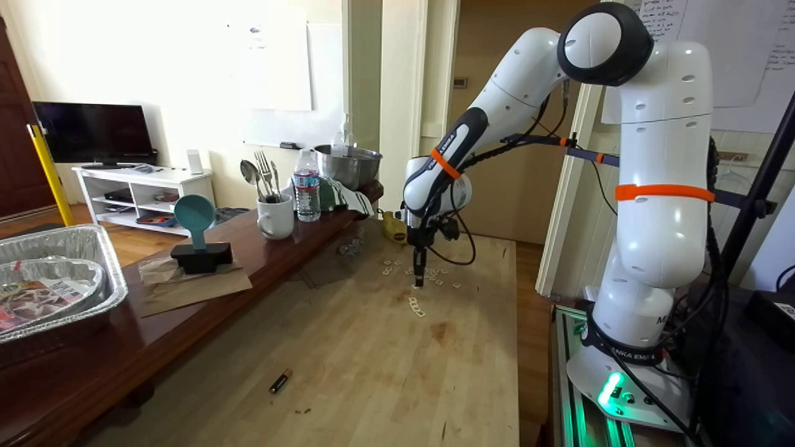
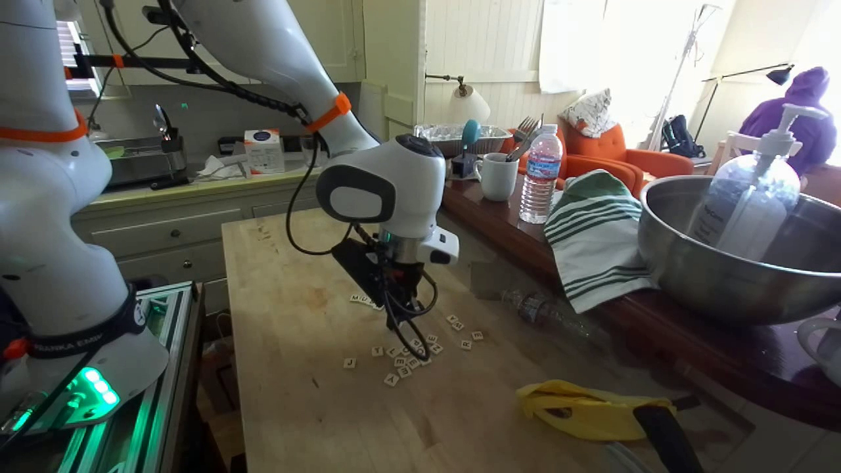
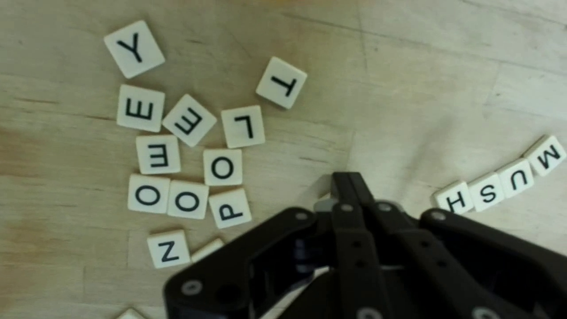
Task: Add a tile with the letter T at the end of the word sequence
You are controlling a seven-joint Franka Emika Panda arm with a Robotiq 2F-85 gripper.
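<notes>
Leftmost in the wrist view is the Y tile (image 3: 134, 49), with 3 E tiles (image 3: 189, 120) clustered below it, then 2 O tiles (image 3: 165, 196) side by side and the N tile (image 3: 168, 249) lower down. Next come another O tile (image 3: 223, 167), the P tile (image 3: 230, 208) just below it and the L tile (image 3: 243, 126) just above it. The T tile (image 3: 281, 83) (its letter lying sideways) rests flat on the table (image 3: 398, 88), just beside the L tile. Right of it, the gripper (image 3: 347, 176) points down, its jaws closed and its fingers (image 3: 343, 188) together; what lies under them is hidden. At the far right, the H tile (image 3: 454, 197), S tile (image 3: 486, 191), U tile (image 3: 515, 177) and M tile (image 3: 545, 155) touch in a gently bent row, the H tile nearest the gripper.
</notes>
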